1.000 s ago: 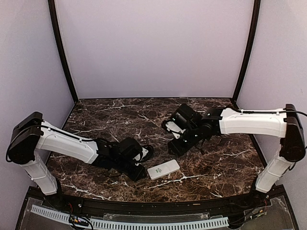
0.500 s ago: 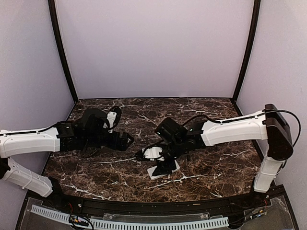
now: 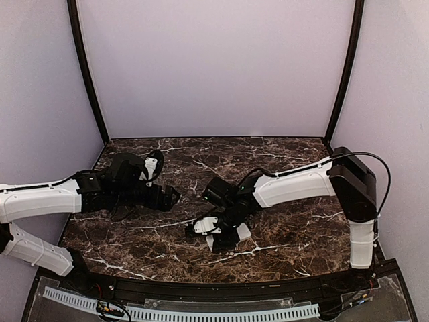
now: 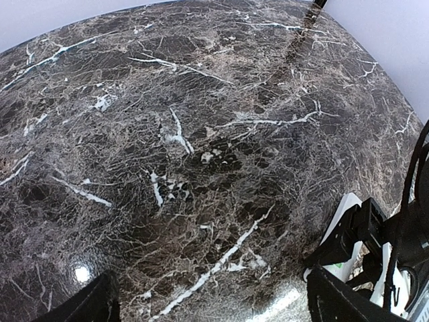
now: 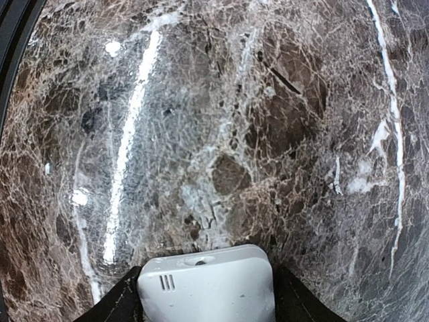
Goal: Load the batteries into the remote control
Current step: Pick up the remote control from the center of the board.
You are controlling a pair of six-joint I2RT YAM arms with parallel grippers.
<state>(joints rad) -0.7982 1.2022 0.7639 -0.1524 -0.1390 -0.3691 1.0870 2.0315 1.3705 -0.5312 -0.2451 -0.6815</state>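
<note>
Reaching low to the near centre, the right gripper (image 3: pixel 216 229) straddles the white remote (image 5: pixel 206 285) at its slotted end, while the left gripper (image 3: pixel 166 196) hangs wide open at left.

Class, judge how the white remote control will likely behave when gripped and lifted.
The remote control looks like rigid plastic, so it probably won't flex. Lying flat, it shouldn't roll. Its smooth sides might slip within the right end effector straddling it.

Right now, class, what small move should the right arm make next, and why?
Probably close the right gripper firmly on the remote control, to steady it for loading: its fingers flank the remote's sides, while the left gripper stands open, away from it.
</note>
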